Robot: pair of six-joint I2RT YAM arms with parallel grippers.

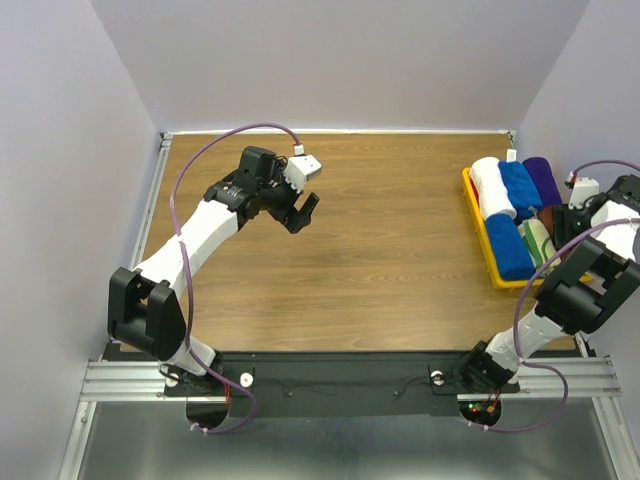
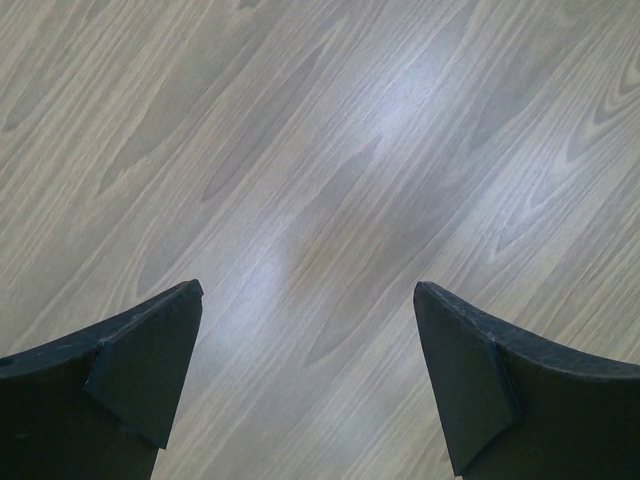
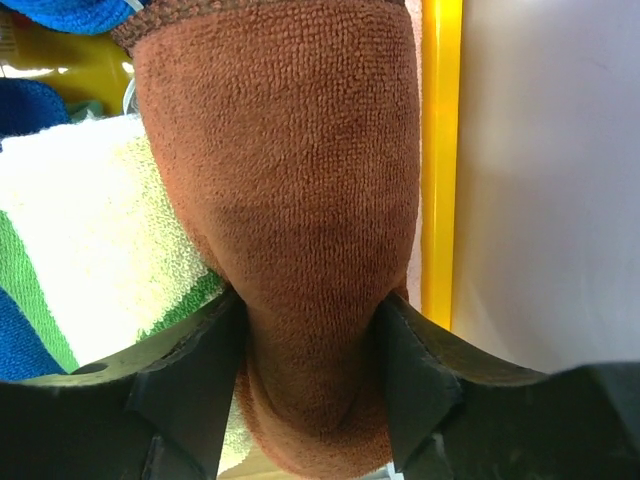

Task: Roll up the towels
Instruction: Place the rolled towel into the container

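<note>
Wood-grain table [image 1: 400, 240], pale walls. One yellow tray [image 1: 474, 215] is seen at the right frame edge, hard against the table edge. Six towels are counted in it: two blue rolls [image 1: 510, 250], one white roll [image 1: 490, 187], one purple roll [image 1: 543, 178], one cream towel [image 3: 90, 230] with green stripes, one rust-brown towel [image 3: 290, 200]. Right gripper [image 3: 308, 320] is opening around the rust-brown towel beside the tray rim; from above it is mostly hidden. Left gripper [image 2: 308, 330] is spread wide over bare wood, upper left.

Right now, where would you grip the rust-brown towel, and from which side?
Across its width near the end, from above, a finger on each long side: the rust-brown towel lies as a roll between the yellow tray wall and cream-green towel. The right gripper straddles it so.
</note>
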